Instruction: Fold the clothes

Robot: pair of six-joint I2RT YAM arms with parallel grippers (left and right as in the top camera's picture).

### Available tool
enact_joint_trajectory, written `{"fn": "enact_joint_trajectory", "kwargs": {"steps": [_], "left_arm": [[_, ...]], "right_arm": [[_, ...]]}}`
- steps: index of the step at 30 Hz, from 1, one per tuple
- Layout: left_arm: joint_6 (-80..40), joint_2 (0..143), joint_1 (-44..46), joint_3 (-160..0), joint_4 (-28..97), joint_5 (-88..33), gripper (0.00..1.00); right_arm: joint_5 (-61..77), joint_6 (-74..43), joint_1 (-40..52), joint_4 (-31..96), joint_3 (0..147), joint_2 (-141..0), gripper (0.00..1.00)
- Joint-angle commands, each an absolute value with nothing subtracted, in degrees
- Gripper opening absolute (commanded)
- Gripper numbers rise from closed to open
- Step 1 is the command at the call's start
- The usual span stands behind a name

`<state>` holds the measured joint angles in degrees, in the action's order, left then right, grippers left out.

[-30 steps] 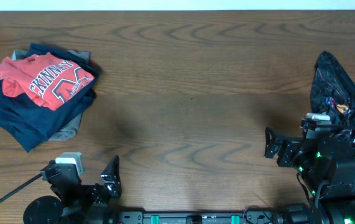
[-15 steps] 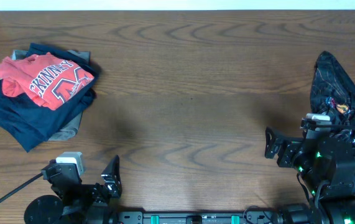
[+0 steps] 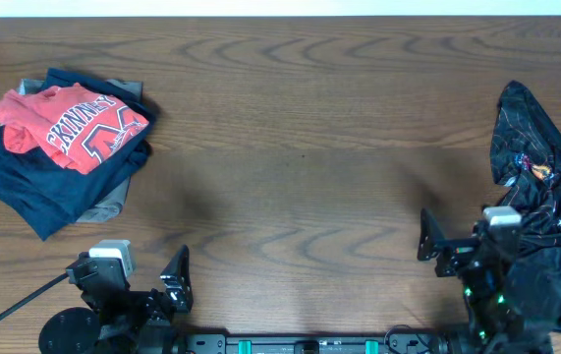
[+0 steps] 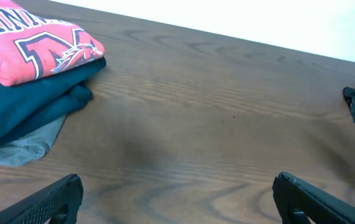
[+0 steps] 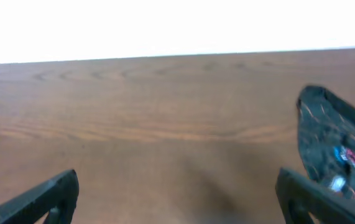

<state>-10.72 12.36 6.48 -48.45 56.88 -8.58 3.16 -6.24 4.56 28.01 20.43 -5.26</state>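
A folded coral-red T-shirt with block lettering lies on top of folded navy-blue garments at the table's left. It also shows in the left wrist view. A crumpled shiny black patterned garment lies at the right edge and shows in the right wrist view. My left gripper is open and empty at the front left, well short of the stack. My right gripper is open and empty at the front right, just left of the black garment. Both wrist views show jaws wide apart over bare wood.
A grey garment sticks out from under the navy stack. The wooden table spans the view. A black cable runs off the front left beside the left arm's base.
My right arm has drawn back toward the front edge, uncovering more of the black garment. The left arm and the stack have not moved.
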Motion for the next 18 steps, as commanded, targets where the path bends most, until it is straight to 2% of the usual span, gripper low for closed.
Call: {"fn": "enact_joint_trajectory", "kwargs": {"steps": [1, 9, 18], "left_arm": [[-11.27, 12.21, 6.46, -48.38, 56.93, -7.86, 0.98], [-11.27, 12.21, 6.46, -48.38, 56.93, -7.86, 0.98], [-11.27, 12.21, 6.46, -48.38, 56.93, -7.86, 0.98]], "right_arm": [[4.08, -4.54, 3.60, 23.18, 14.13, 0.03, 0.99], [3.86, 0.14, 3.66, 0.14, 0.14, -0.27, 0.99], [3.25, 0.08, 3.70, 4.03, 0.32, -0.38, 0.99]]}}
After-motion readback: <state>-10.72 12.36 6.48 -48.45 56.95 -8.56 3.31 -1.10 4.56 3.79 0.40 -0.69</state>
